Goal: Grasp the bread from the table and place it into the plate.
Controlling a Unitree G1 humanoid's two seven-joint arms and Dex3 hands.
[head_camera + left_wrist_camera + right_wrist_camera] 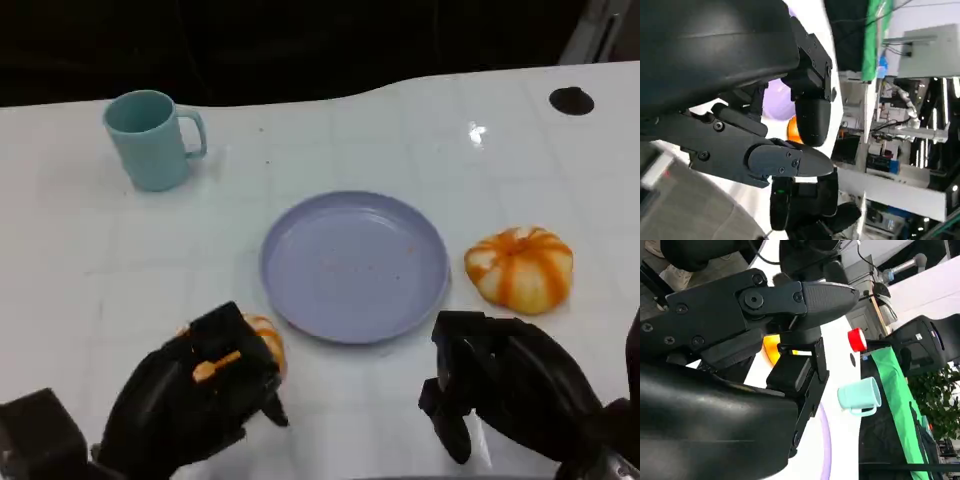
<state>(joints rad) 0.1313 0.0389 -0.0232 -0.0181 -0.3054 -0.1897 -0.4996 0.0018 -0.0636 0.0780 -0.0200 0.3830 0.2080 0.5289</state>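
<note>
We see the white table [90, 270] w/ a lavender plate [355, 265] near its middle, nothing lying in it; a teal mug [150, 138] stands upright at the far left, handle pointing right; a black round spot [571, 100] sits at the far right edge.

Two orange-and-white striped breads in the head view; one, the bread [521, 267], lies on the table just right of the plate, apart from its rim, rounded like a small pumpkin; its long axis runs roughly left-right, stripes fanning out from a crown on top, so it sits crown-up; nothing touches it. The second bread [268, 345] lies near-left of the plate, close to the rim, mostly hidden under our left hand [195, 400]; we can't tell its axis.

Left hand is over that second bread, fingers slightly open well above it, not clamped on it. In the left wrist view the fingers [790, 160] bend inward w/ a sliver of orange and the lavender plate behind them.

Right hand [505, 390] hovers at the near right, just near of the bread, not touching it; fingers closed together, holding nothing. The right wrist view shows the mug and a red knob [857, 339] beyond the table.
</note>
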